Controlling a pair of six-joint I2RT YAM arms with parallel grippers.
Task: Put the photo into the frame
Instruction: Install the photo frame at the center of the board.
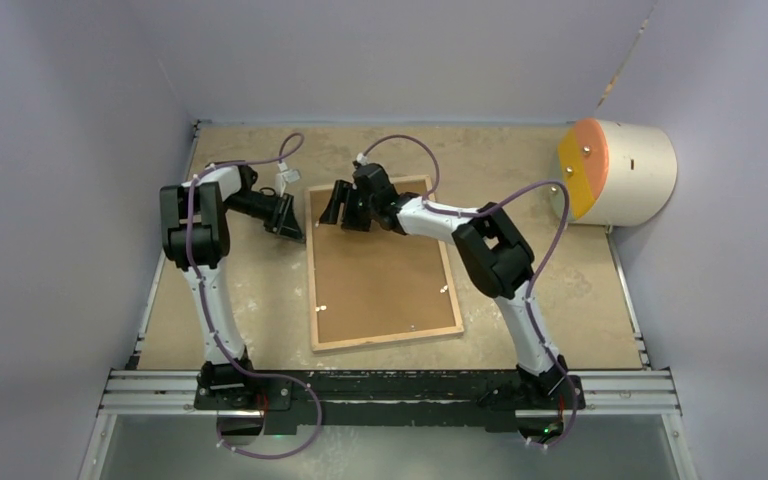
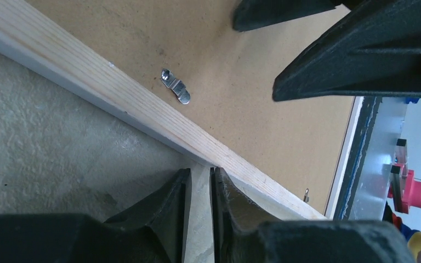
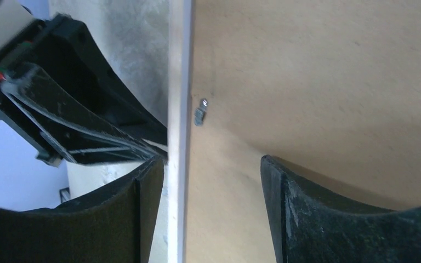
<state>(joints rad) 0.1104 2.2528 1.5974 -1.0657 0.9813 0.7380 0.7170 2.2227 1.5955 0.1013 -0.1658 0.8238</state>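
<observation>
Left wrist view alone shows left pincer (image 2: 200, 172) nearly closed at frame (image 2: 115, 90) rim, grip unclear; right pincer (image 3: 211, 159) open

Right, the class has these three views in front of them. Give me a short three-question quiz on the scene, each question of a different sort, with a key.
1. True or false: the frame lies front side up.
2. Multiple choice: the right end effector is A) fully shut; B) open, with the frame's rim between its jaws; C) open, well clear of the frame.
3. Short answer: which thing of the task shows in none of the views?

Key:
1. False. Its wood back and the brown backing board face up.
2. B.
3. The photo.
</observation>
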